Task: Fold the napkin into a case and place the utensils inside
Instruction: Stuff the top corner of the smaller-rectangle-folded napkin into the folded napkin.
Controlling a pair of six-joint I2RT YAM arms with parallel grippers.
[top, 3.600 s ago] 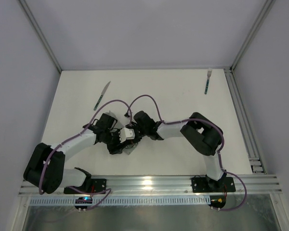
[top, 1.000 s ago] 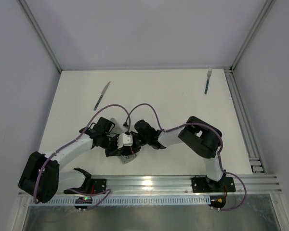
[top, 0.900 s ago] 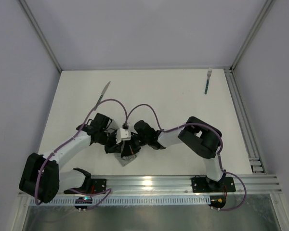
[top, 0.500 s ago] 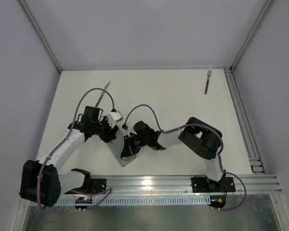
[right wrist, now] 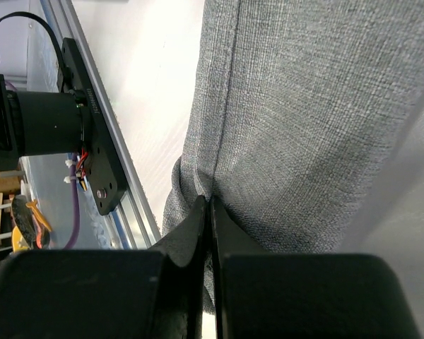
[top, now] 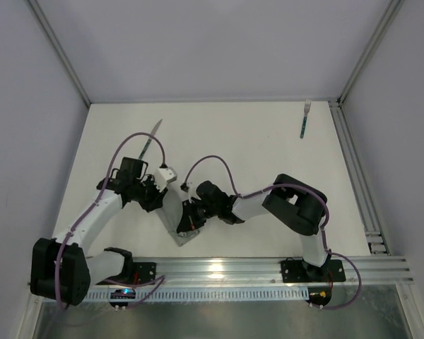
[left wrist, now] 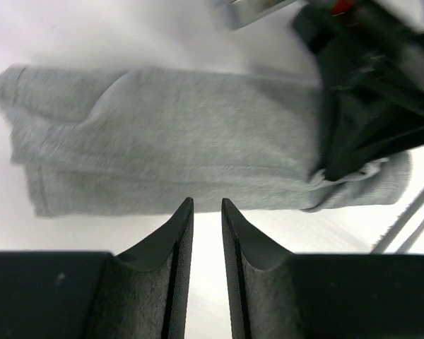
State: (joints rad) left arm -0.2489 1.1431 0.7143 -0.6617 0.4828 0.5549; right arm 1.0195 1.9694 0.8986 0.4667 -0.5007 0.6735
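Grey cloth is pinched between the tips of the right gripper (right wrist: 209,201), whose two fingers are pressed flat together on a bunched fold of the napkin (right wrist: 304,106), close to the end of it that lies nearest the arms. The left gripper (left wrist: 205,205) holds nothing. Its padded fingers stand a narrow slit apart with bare white table (top: 254,155) showing through the gap, and their tips sit just short of the napkin's long edge; whether they touch it cannot be told. From that wrist's view the napkin is a narrow strip folded in several layers, one end rounded and loose, the other caught under the dark body of the right gripper with a small tail of fabric poking past it. From above, the strip lies aslant in front of the two arms. Its far end is beside the left gripper, and its near end points toward the metal rail (top: 233,267) at the table's front. Both utensils lie on the open table outside the cloth. The knife (top: 154,131) is at the far left, beyond the left arm, blade tip pointing away and a loop of purple cable (top: 131,135) crossing over its handle end. The fork (top: 304,119) is in the far right corner, tines toward the back wall, well apart from the napkin.
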